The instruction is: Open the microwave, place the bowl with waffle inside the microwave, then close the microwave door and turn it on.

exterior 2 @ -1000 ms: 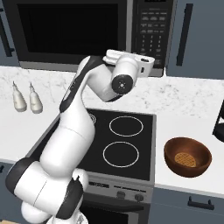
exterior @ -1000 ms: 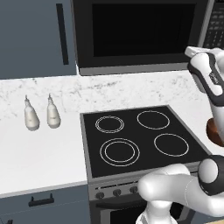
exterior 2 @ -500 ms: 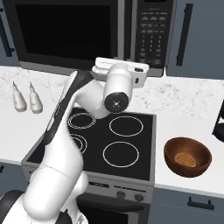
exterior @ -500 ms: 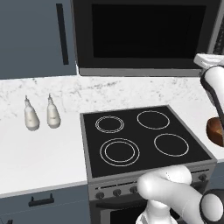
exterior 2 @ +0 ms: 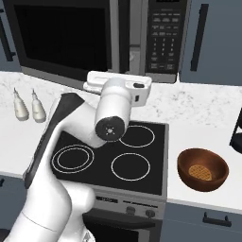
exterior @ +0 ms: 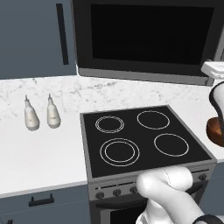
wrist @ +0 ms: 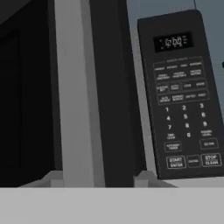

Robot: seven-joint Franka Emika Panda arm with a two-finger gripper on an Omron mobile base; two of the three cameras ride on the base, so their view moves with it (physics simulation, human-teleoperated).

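The microwave sits above the back of the counter, and its door is slightly open. In the hand view the grey vertical door handle stands close ahead, with the dark button panel to its right. My gripper is open, its two tips standing either side of the handle and the dark strip beside it; I cannot tell if they touch. The white hand hovers just in front of the microwave's lower edge. The reddish-brown bowl with the waffle rests on the counter right of the stove.
A black four-ring stovetop lies under my arm. Two small pale bottles stand on the marble counter to the left. A dark object sits at the right edge behind the bowl. Blue cabinets flank the microwave.
In the right base view my hand has shifted left and a little lower in front of the microwave. The fingers have spread wider. The bowl has not moved, but the door has opened slightly.
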